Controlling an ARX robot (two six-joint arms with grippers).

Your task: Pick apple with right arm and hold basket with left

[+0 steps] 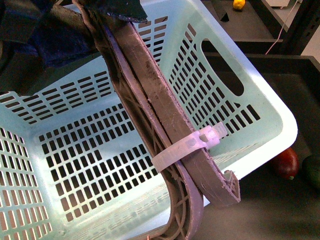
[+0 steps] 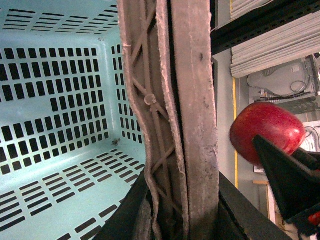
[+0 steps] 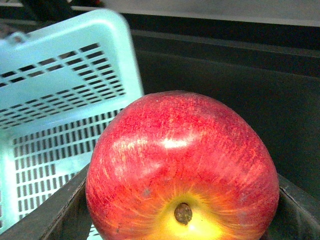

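Note:
The pale turquoise basket (image 1: 250,107) fills the front view, hanging tilted from its brown ribbed handle (image 1: 150,110), which carries a white zip tie (image 1: 192,145). My left gripper (image 2: 180,212) is shut on that handle (image 2: 192,100), with the basket's empty inside (image 2: 60,125) beside it. My right gripper (image 3: 181,217) is shut on the red apple (image 3: 182,165), whose yellow stem end faces the camera. The apple also shows in the left wrist view (image 2: 265,132), held in the air beside the handle by a black finger (image 2: 287,182). The right gripper is out of the front view.
An elongated red-orange fruit (image 1: 286,163) and a dark green fruit (image 1: 312,170) lie on the dark surface to the right of the basket. A yellow object (image 1: 239,4) sits far back. The basket's corner (image 3: 65,90) is close to the held apple.

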